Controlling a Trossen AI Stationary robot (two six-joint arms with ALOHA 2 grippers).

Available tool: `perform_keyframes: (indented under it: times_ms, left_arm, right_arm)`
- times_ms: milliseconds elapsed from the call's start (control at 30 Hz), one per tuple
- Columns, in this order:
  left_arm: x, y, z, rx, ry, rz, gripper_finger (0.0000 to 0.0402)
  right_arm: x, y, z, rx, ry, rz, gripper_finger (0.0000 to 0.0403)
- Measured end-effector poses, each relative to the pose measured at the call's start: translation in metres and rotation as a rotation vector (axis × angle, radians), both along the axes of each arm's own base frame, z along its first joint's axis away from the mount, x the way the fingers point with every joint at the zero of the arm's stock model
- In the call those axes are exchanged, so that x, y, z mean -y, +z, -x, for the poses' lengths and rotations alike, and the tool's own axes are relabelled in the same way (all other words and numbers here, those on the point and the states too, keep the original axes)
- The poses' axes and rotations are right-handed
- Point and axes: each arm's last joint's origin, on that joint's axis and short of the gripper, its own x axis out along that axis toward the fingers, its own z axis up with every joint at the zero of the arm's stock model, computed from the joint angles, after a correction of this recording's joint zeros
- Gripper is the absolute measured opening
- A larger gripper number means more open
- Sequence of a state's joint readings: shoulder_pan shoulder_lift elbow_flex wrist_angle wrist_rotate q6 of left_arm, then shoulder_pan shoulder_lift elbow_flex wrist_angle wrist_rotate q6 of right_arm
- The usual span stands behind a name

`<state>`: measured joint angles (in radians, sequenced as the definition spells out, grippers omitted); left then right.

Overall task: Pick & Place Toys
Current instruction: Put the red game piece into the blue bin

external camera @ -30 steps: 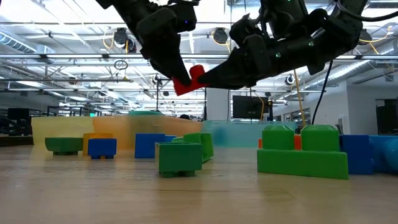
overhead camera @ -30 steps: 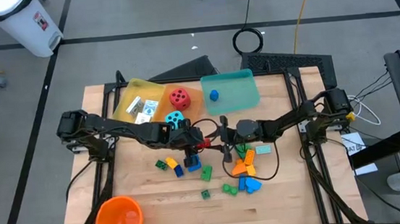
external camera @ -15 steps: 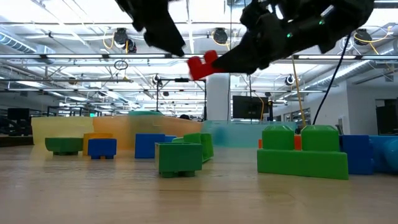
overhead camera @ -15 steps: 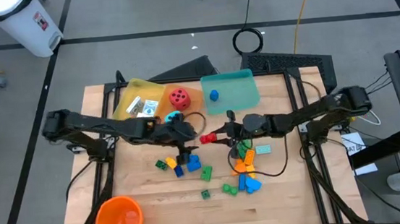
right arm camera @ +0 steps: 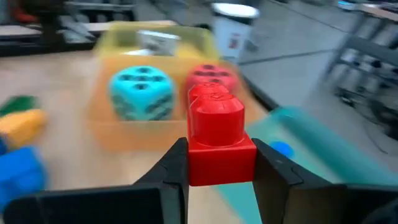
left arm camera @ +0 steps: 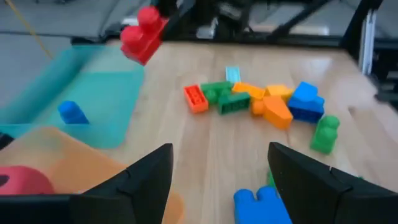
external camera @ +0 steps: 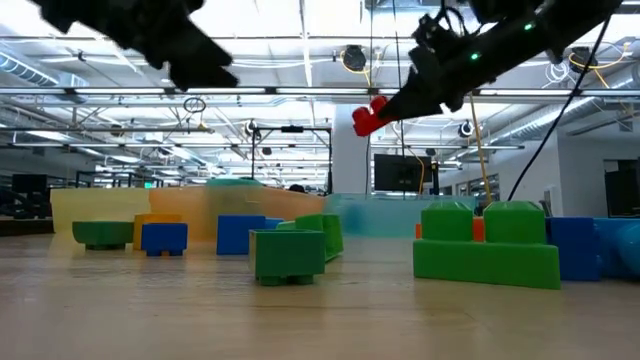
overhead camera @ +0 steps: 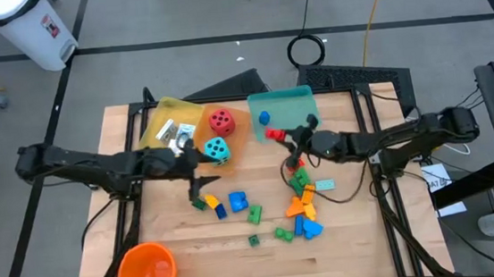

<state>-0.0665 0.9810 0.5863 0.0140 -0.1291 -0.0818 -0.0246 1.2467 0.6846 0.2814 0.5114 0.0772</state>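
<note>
The right gripper was clamped on 1 red brick, raised over the teal tray. The left gripper, fingers apart, hung beside the cyan die.

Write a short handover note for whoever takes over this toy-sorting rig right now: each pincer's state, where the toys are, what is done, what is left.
Right pincer: shut on a red brick, held over the teal tray's edge.
Left pincer: open, empty, by the orange tray.
Done: blue brick in the teal tray; red die and cyan die in the orange tray; cards in the yellow tray.
Left: release the red brick, then sort the loose bricks on the table.
</note>
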Motion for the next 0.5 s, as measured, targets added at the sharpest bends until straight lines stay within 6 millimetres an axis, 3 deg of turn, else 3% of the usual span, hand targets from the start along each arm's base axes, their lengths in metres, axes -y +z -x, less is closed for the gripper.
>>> perform_keyframes:
  times_ms: [200,500]
  left_arm:
    - [-0.005,-0.011,0.035,0.117,0.027,0.03,0.0266]
    - [-0.005,-0.028,0.047,0.174,0.032,0.048,0.0267]
  right_arm:
    - [0.046,-0.009,0.004,-0.011,-0.097,-0.048,0.009]
    - [0.116,-0.05,0.007,-0.058,-0.171,-0.157,0.009]
